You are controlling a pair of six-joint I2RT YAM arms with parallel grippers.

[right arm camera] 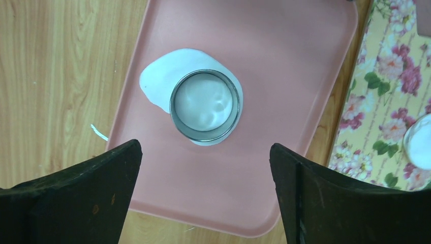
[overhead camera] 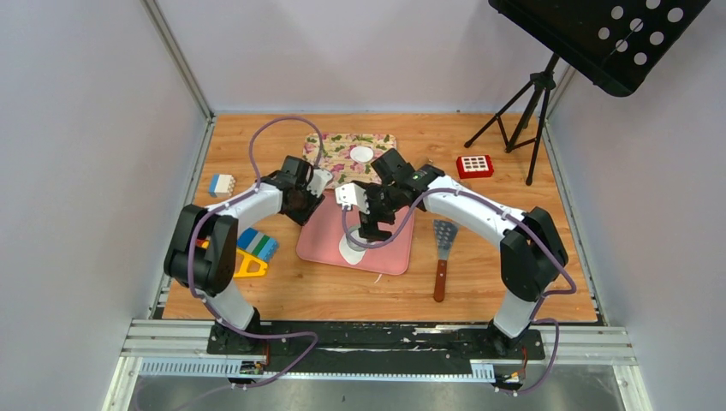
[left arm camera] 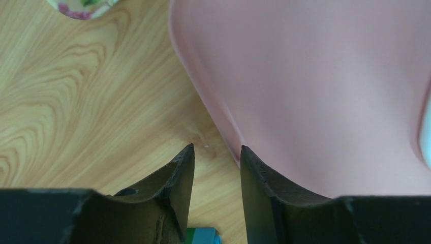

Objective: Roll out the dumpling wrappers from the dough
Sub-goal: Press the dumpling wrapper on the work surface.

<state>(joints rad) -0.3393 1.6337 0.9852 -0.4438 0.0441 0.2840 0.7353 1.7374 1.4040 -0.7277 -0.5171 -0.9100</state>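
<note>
The dough [right arm camera: 157,76] is a flat irregular white sheet on the pink tray [right arm camera: 284,61]. A small metal ring cutter [right arm camera: 205,105] stands on the sheet's right part. My right gripper [right arm camera: 204,145] hangs open and empty above the tray, just right of the cutter. In the top view it [overhead camera: 374,229] partly covers the cutter, and much of the sheet shows. One round dumpling wrapper [overhead camera: 361,154] lies on the floral mat [overhead camera: 338,150]; it also shows in the right wrist view [right arm camera: 419,140]. My left gripper [left arm camera: 217,146] is slightly open and empty over the tray's left edge [left arm camera: 223,127].
A metal spatula [overhead camera: 443,248] lies right of the tray. A red button block [overhead camera: 474,165] and a tripod stand [overhead camera: 531,111] are at the back right. Toy bricks [overhead camera: 222,184] [overhead camera: 257,244] and a yellow triangle [overhead camera: 248,267] lie on the left. A thin dough scrap [right arm camera: 99,133] lies beside the tray.
</note>
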